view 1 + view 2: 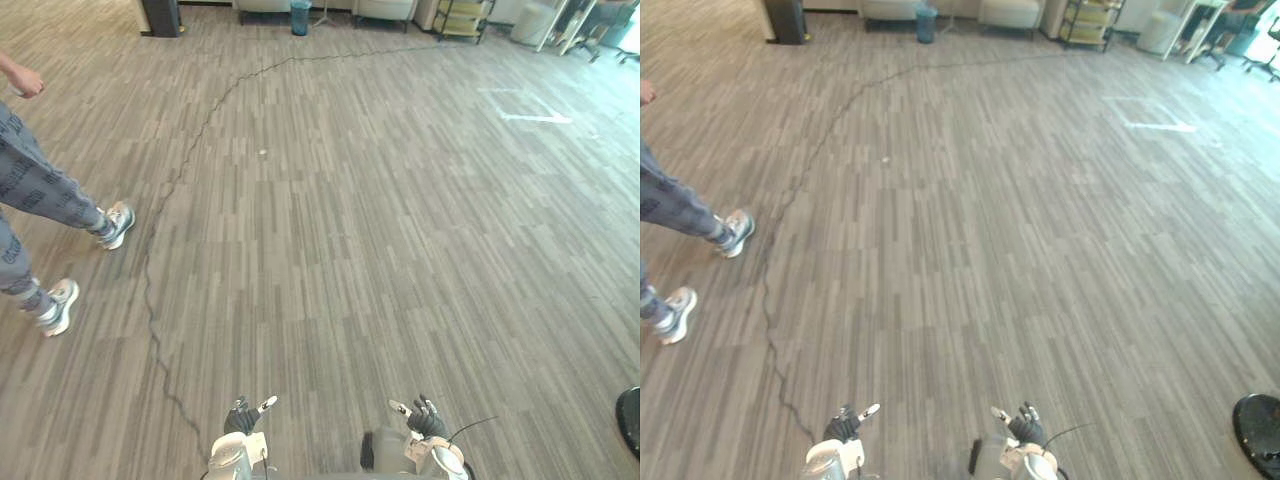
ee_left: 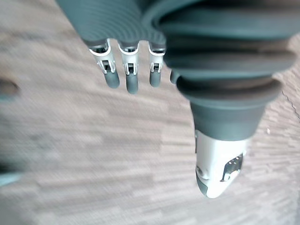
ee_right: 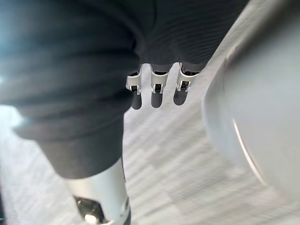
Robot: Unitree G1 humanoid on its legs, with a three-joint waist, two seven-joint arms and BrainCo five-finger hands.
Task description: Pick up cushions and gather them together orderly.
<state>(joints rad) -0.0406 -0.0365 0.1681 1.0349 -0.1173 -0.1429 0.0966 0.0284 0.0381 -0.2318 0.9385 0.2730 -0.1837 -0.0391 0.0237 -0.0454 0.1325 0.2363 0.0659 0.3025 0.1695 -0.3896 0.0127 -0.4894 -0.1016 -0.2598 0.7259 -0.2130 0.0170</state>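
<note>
The left hand [image 1: 243, 418] and right hand [image 1: 425, 420] hang low, fingers relaxed, holding nothing. Best scan the floor [image 1: 330, 220] for cushions, steering clear of the person [image 1: 40, 190].

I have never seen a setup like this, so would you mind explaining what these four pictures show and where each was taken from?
This is a two-legged humanoid robot. The two wide pictures come from a stereo camera on its head, looking down at a grey plank floor; its left hand and right hand show at the bottom edge. The two close pictures come from cameras on each wrist, looking along that hand's fingers at the floor. Both hands are open, fingers straight, and hold nothing. A person in patterned trousers and pale shoes is mid-stride at the robot's left. At the far end of the room stand pale sofas, a teal bin and a shelf trolley.
</note>
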